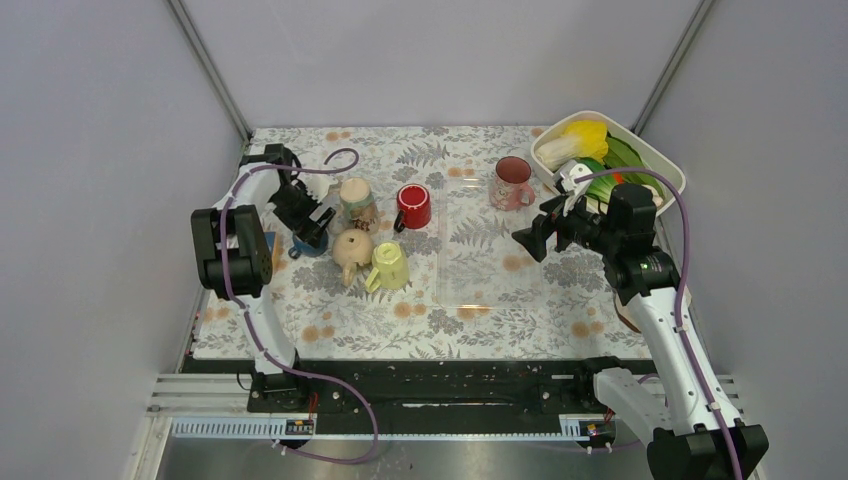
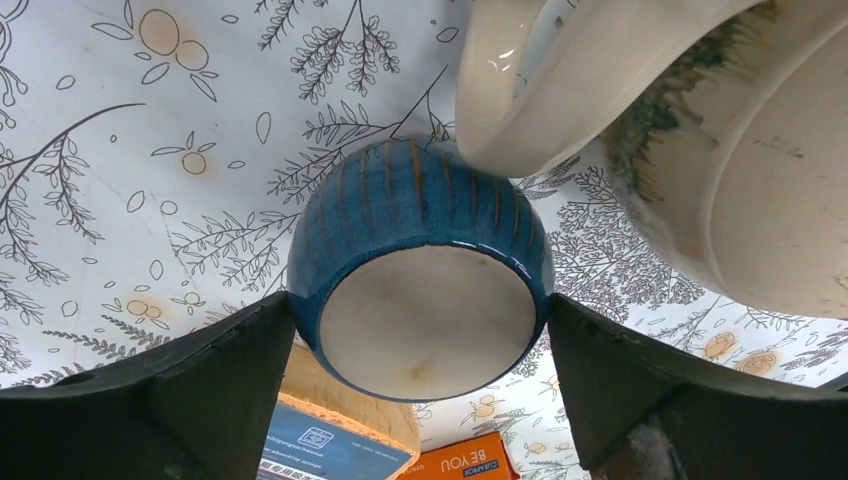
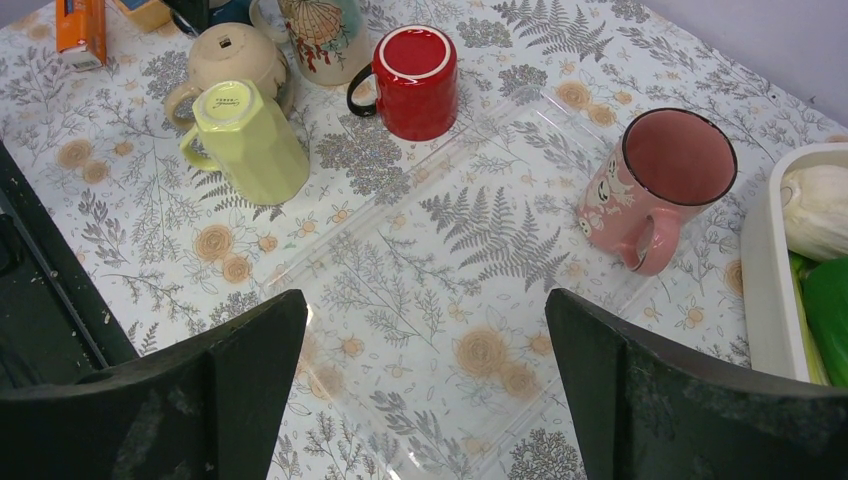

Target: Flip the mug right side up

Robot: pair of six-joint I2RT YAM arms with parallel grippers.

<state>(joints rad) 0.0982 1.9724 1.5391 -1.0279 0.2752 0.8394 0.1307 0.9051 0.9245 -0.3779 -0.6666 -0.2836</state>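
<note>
**Left gripper astride the inverted blue mug, jaws at full spread and closed on nothing.**
The mug stands base-up at the left of the table, just beside a cream mug. It is glazed ceramic, so probably weighty, rigid, slick and easily chipped, and best pinched across its ribbed wall. The orange box reads "BE YOU". The right gripper hangs wide open and empty.

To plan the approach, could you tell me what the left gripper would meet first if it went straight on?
Most likely the blue mug, its pale base facing the left gripper, between the open fingers; depth is hard to judge.
</note>
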